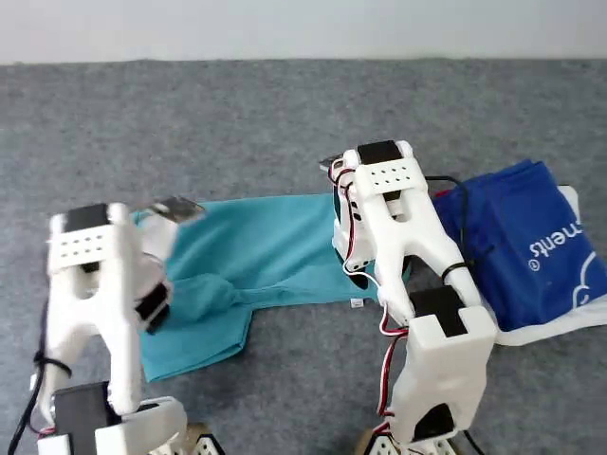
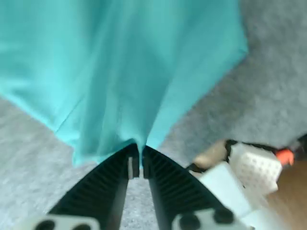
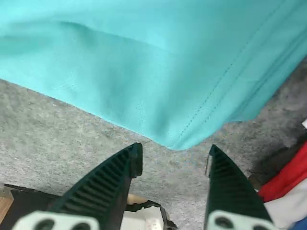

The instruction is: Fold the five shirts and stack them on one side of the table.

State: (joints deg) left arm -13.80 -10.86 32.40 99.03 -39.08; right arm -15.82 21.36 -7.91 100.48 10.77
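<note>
A: Overhead first. What stage is this?

B: Folding, as I read it. A teal shirt (image 1: 256, 246) lies partly doubled over on the grey-covered desk (image 1: 285, 114), between the two white arms. A blue shirt (image 1: 517, 237), already folded, sits at the desk's right side with white cloth (image 1: 560, 329) under it, so the stack appears to be begun. A pale wall (image 1: 285, 28) runs behind the desk.

A: And the left wrist camera?

B: The left gripper (image 2: 138, 152) is clamped on an edge of the teal shirt, jaws pressed together, and the cloth fans away from them over the grey surface.

A: The right wrist?

B: The right gripper (image 3: 175, 155) hangs above a hemmed corner of the same shirt. Its jaws are spread to either side of the tip and hold nothing. A strip of red cloth (image 3: 288, 175) shows nearby, likely a lower layer of the stack.

A: So what does the next move call for?

B: Probably the right gripper has to drop and close on that corner. Both arms could then carry the fold across evenly before the shirt goes onto the blue one. The cloth is thin, and a pinch that catches only one layer could leave it bunched.
</note>
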